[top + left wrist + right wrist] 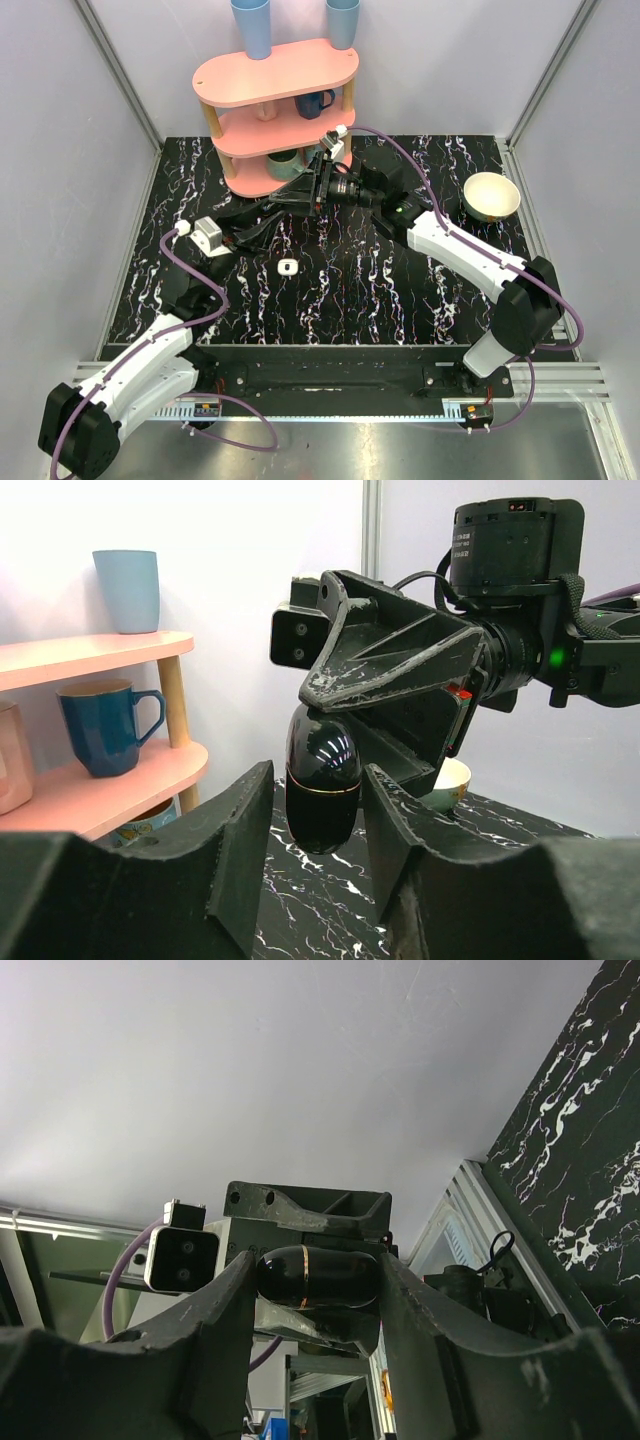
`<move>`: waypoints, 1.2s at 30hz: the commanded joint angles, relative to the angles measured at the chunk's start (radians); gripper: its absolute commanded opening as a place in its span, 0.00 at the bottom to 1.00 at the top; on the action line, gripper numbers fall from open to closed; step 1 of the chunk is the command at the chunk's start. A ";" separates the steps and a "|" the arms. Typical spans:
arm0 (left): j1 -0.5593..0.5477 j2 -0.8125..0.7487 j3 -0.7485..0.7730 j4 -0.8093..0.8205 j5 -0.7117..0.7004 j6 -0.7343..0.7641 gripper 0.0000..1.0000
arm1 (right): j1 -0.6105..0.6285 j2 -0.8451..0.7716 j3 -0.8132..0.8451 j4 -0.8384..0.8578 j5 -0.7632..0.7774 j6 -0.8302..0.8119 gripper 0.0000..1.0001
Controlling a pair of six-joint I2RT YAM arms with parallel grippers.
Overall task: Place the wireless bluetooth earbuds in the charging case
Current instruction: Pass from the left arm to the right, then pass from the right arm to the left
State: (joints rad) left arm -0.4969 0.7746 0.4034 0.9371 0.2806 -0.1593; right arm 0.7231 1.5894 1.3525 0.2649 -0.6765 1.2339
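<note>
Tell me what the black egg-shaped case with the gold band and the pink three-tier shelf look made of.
Glossy black egg-shaped case: likely hard plastic, polished; sharp highlights, thin gold-coloured ring, possibly metallic trim.
Pink oval three-tier shelf: painted boards, matte, on pale wood-looking posts; could be wood or MDF.

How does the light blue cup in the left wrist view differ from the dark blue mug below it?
The light blue cup has no handle; the dark blue mug has one. The cup stands on the top board of the pink shelf; the mug stands one board lower. The mug's rim looks yellowish, the cup's plain. Both are upright.
</note>
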 commanded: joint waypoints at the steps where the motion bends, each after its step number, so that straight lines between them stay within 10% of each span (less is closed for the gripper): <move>1: -0.006 0.006 0.011 0.065 0.009 -0.008 0.45 | 0.007 0.004 0.036 0.057 -0.032 0.013 0.36; 10: -0.008 0.006 0.008 0.066 0.002 -0.008 0.37 | 0.007 0.004 0.036 0.059 -0.031 0.016 0.36; 19: -0.008 0.012 0.021 0.048 0.019 0.001 0.05 | 0.007 0.003 0.037 0.053 -0.032 0.006 0.36; 27: -0.011 -0.017 0.002 0.051 0.012 0.050 0.00 | 0.009 -0.052 0.060 -0.152 0.075 -0.209 0.74; 36: -0.011 -0.069 0.031 -0.029 0.061 0.038 0.00 | 0.007 -0.183 0.102 -0.343 0.256 -0.681 0.87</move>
State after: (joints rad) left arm -0.5037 0.7376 0.3901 0.9047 0.2878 -0.1276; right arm 0.7265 1.5005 1.4067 -0.0036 -0.5091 0.8280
